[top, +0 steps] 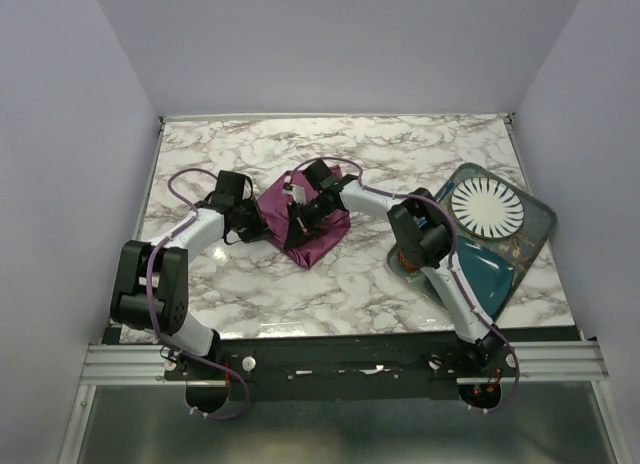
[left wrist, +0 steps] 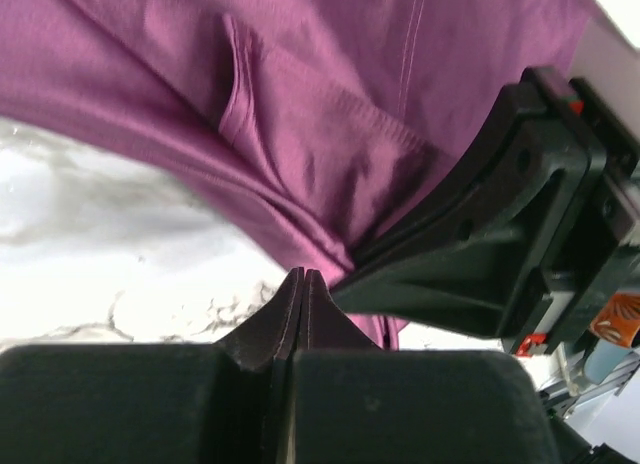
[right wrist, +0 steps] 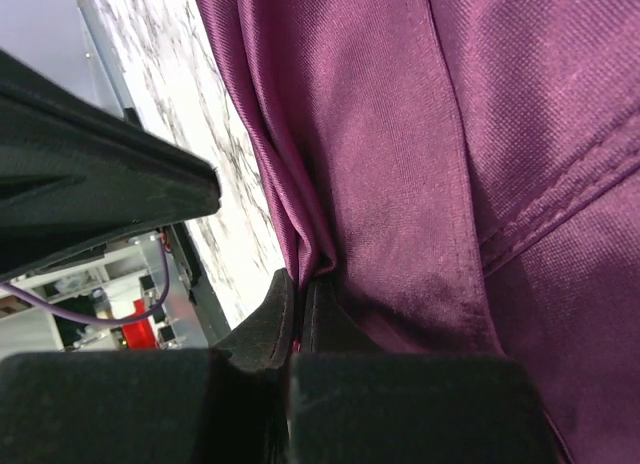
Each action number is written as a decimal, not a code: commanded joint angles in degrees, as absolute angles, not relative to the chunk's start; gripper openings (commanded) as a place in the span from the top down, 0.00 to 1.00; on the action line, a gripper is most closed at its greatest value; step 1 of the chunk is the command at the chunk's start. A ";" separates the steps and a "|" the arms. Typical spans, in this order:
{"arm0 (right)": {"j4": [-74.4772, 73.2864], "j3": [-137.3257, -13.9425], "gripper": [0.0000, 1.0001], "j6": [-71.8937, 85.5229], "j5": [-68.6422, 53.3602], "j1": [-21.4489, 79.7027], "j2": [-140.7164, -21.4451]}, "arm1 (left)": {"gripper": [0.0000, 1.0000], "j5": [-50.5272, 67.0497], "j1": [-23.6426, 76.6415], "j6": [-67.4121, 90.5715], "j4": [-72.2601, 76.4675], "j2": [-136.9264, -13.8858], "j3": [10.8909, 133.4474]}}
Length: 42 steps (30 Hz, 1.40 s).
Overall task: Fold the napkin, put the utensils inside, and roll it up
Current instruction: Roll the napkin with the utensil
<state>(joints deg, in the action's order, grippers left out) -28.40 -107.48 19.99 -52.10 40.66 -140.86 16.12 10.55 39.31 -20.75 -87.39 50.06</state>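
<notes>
Napkin point(top: 325, 236) sits bunched mid-frame in the top view, on the marble table point(top: 400, 154). Left gripper point(left wrist: 303, 284) looks clamped shut on its hem, right gripper point(right wrist: 300, 284) is pinched closed on a fold. Fabric's thin, floppy, probably a bit slick, so I'd say grab hems or corners, not the middle.

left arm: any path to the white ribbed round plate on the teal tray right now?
Probably not. The left gripper is shut on the plum-purple cloth napkin, and the right arm lies across the way to the white ribbed plate.
</notes>
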 commanded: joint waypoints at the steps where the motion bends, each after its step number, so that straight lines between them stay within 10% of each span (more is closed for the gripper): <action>1: -30.41 -107.93 1.00 22.06 -53.44 39.99 -143.61 | 1.00 17.40 10.99 41.22 -15.38 -89.12 49.75; 25: -31.20 -109.42 0.96 22.68 -53.62 38.41 -142.74 | 1.00 14.15 11.16 43.50 -13.89 -97.82 46.85; 42: -47.11 -116.73 0.47 6.42 -37.28 40.78 -138.44 | 1.00 14.59 11.25 47.02 -9.76 -98.61 42.10</action>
